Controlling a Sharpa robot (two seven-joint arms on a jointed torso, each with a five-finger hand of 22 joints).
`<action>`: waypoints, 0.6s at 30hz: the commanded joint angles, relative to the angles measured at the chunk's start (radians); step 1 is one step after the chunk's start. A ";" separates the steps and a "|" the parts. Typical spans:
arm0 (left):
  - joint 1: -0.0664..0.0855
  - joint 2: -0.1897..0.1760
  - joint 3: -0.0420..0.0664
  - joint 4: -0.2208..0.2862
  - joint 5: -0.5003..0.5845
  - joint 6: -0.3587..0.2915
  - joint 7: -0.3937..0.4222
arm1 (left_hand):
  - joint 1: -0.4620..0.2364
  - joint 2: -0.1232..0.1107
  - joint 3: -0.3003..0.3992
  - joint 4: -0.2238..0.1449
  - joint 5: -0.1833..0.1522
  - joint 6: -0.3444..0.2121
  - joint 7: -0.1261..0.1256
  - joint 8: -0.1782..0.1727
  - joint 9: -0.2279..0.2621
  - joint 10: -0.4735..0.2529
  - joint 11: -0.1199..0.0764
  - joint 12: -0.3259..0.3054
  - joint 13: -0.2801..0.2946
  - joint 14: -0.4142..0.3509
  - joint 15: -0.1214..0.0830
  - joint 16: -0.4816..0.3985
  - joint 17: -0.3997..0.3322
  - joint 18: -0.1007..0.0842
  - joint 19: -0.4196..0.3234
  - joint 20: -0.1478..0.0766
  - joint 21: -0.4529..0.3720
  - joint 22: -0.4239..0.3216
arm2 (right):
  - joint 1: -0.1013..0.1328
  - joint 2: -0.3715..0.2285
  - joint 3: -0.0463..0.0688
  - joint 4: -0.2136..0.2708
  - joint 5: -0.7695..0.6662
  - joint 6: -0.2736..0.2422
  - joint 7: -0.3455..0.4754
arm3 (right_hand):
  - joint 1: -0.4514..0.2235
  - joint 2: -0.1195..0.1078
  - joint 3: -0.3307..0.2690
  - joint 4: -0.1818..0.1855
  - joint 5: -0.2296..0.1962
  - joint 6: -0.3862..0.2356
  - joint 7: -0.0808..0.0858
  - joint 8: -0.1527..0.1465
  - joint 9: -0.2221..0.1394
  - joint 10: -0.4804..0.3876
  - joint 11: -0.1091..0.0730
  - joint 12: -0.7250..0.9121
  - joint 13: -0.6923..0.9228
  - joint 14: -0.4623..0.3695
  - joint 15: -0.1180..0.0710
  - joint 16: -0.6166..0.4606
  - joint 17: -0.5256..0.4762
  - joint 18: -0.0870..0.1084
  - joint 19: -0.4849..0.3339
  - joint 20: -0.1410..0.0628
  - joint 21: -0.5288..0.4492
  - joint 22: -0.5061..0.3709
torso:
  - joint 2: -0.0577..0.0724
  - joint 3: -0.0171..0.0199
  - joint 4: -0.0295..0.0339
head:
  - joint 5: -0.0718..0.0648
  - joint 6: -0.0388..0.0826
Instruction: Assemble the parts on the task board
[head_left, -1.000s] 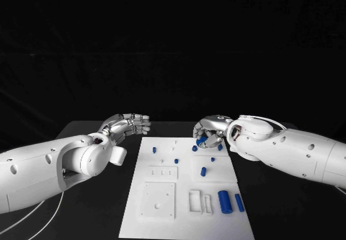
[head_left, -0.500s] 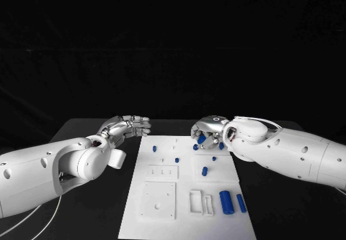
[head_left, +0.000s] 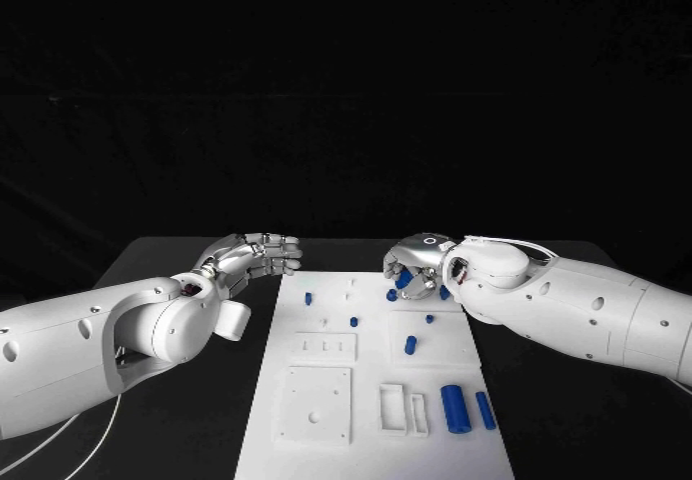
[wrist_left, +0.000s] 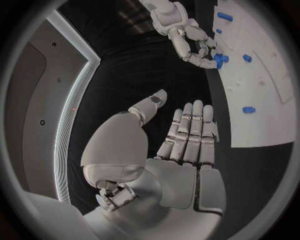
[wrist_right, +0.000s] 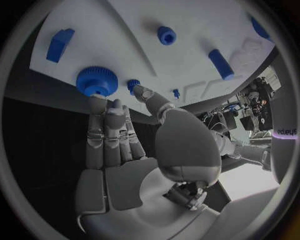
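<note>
Fingertips (wrist_right: 99, 102) of my right silver hand (head_left: 417, 265) are reaching for the round blue toothed plastic gear (wrist_right: 97, 81) over the white task board (head_left: 325, 435)'s far edge, nearer than my empty, loosely opened left hand (head_left: 255, 253).

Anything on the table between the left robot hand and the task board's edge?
Nothing: in the head view only bare black table separates the left robot hand from the task board.

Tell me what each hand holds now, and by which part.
The right hand holds nothing yet, still reaching for a blue gear; the left hand holds nothing.

Dim black surroundings, bright white board, fisheye-bent wrist views
</note>
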 joint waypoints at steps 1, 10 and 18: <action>0.004 0.003 0.001 0.001 -0.005 0.020 0.009 | -0.010 0.002 0.000 0.001 -0.004 0.005 0.028 -0.004 0.002 0.004 -0.001 -0.006 -0.001 -0.008 0.001 0.002 -0.002 0.007 -0.004 0.000 0.004 0.021 | 0.000 0.000 0.000 -0.003 -0.023 0.020 0.001 | 0.004 0.002 0.011 0.000 -0.005 0.008 -0.001 0.005 0.001 0.007 -0.001 0.005 -0.001 -0.007 -0.002 0.005 -0.002 0.029 0.016 -0.013 0.007 0.022 | 0.011 0.0016 0.0015 | 0.002 0.000; 0.004 0.005 0.001 -0.006 -0.005 0.021 0.007 | -0.013 0.002 0.001 0.003 -0.003 0.003 0.028 -0.005 0.002 0.003 0.000 -0.007 -0.001 -0.011 0.002 0.002 -0.003 0.008 -0.004 0.001 0.004 0.021 | -0.001 0.001 0.000 0.000 -0.016 0.029 0.010 | -0.004 0.005 0.026 -0.001 0.001 0.042 -0.007 0.020 0.010 0.051 -0.015 0.020 0.007 -0.007 -0.016 0.017 -0.012 0.029 0.015 -0.012 0.019 0.023 | 0.022 0.0023 0.0024 | 0.001 0.000; 0.004 0.006 0.001 -0.011 -0.005 0.021 0.005 | -0.013 0.002 0.001 0.003 -0.003 0.003 0.028 -0.005 0.002 0.002 0.000 -0.007 -0.001 -0.012 0.002 0.001 -0.003 0.008 -0.005 0.001 0.004 0.021 | -0.002 -0.002 0.000 0.018 -0.004 0.039 0.012 | -0.011 0.006 0.027 -0.001 0.001 0.053 -0.010 0.024 0.016 0.069 -0.021 0.021 0.013 -0.008 -0.021 0.021 -0.020 0.029 0.023 -0.020 0.047 0.026 | 0.030 0.0032 0.0016 | 0.001 0.004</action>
